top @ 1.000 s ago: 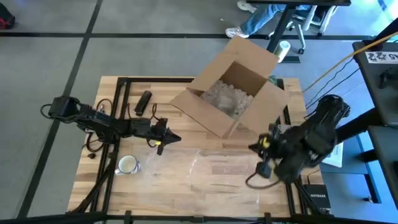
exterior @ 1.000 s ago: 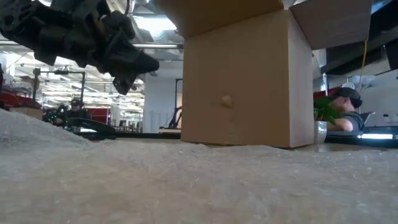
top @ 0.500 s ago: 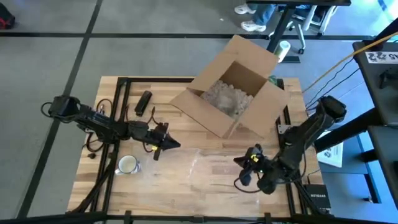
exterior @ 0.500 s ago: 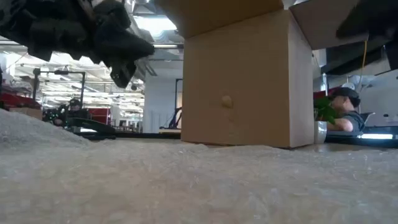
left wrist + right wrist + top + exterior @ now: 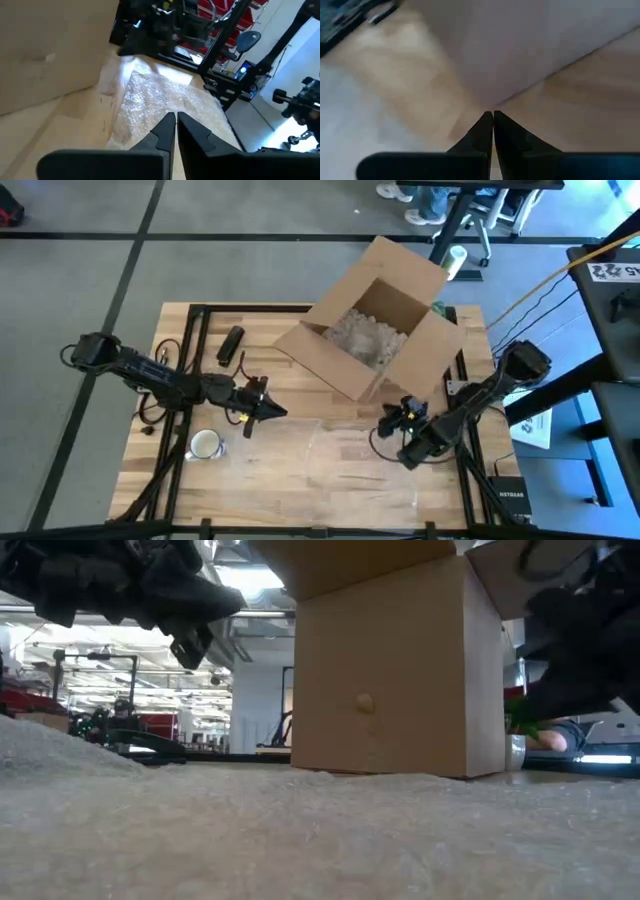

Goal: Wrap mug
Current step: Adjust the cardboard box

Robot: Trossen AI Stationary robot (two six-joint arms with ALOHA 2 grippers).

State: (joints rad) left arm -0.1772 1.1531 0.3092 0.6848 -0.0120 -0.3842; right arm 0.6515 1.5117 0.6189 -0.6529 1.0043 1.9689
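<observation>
A small pale mug stands upright near the tabletop's left edge, at about eight o'clock. Just past it, toward one o'clock, the left pincer hovers with fingers closed, empty. Clear bubble wrap covers the open middle. The right pincer, closed too, hangs below the cardboard box.

The lettering on the small black device reads NETGEAR.

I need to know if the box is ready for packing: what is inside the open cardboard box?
The cardboard box holds pale crumpled packing filler, seen from above. Whatever lies beneath it, and the box floor, is covered.
</observation>
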